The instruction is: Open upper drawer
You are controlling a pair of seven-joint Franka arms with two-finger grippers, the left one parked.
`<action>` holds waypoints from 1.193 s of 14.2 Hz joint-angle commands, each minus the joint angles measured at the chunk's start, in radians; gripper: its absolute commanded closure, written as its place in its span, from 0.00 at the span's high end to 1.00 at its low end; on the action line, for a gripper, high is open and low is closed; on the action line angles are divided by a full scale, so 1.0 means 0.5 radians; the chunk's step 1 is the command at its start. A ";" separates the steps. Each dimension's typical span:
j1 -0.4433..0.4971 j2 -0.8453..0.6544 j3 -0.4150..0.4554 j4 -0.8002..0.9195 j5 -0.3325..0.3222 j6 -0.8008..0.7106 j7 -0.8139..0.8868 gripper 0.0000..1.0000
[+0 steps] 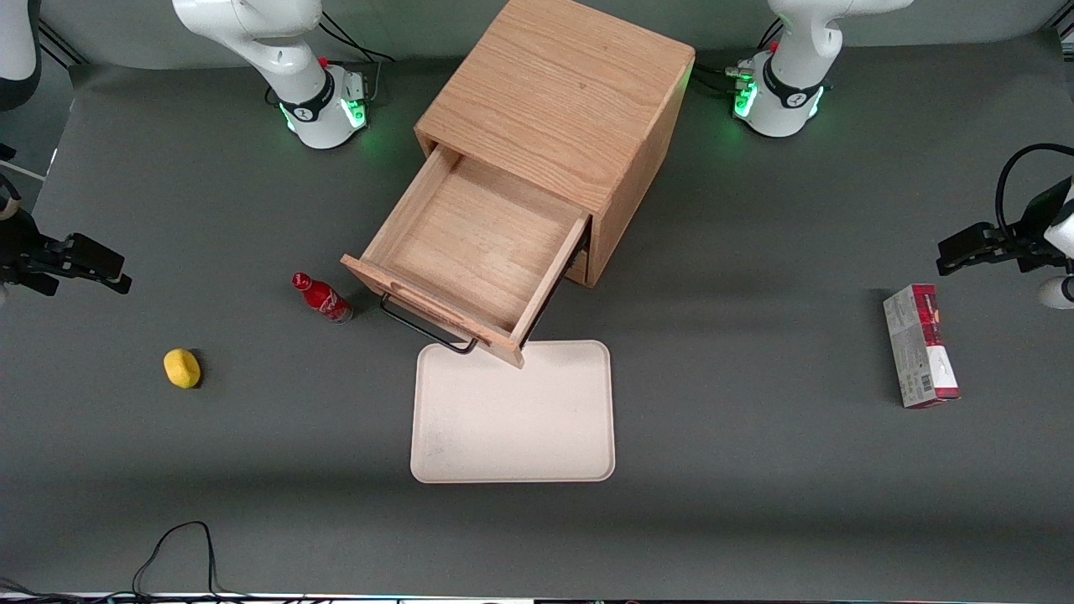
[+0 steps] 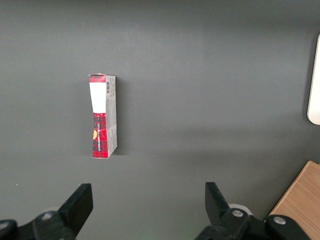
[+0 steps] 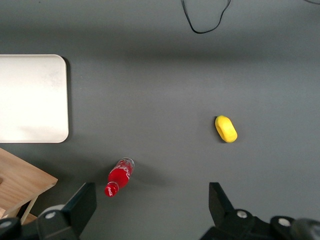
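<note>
The upper drawer of the light oak cabinet stands pulled far out, its wide shallow tray bare inside. Its thin black wire handle hangs on the front panel, above the edge of the white tray. The bottom drawer is hidden under it. My right gripper is open and empty, far from the cabinet at the working arm's end of the table, above the bare mat. In the right wrist view the gripper has its fingers wide apart, and a wooden corner of the drawer shows.
A white tray lies just in front of the drawer. A red bottle lies beside the drawer front, a yellow object nearer the camera. A red and grey box lies toward the parked arm's end. A black cable runs at the front edge.
</note>
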 commanded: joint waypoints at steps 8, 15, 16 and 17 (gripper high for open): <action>0.015 0.022 -0.006 0.030 -0.029 -0.009 0.059 1.00; -0.007 0.025 -0.009 0.027 0.048 -0.089 0.115 1.00; -0.007 0.025 -0.009 0.027 0.048 -0.089 0.115 1.00; -0.007 0.025 -0.009 0.027 0.048 -0.089 0.105 1.00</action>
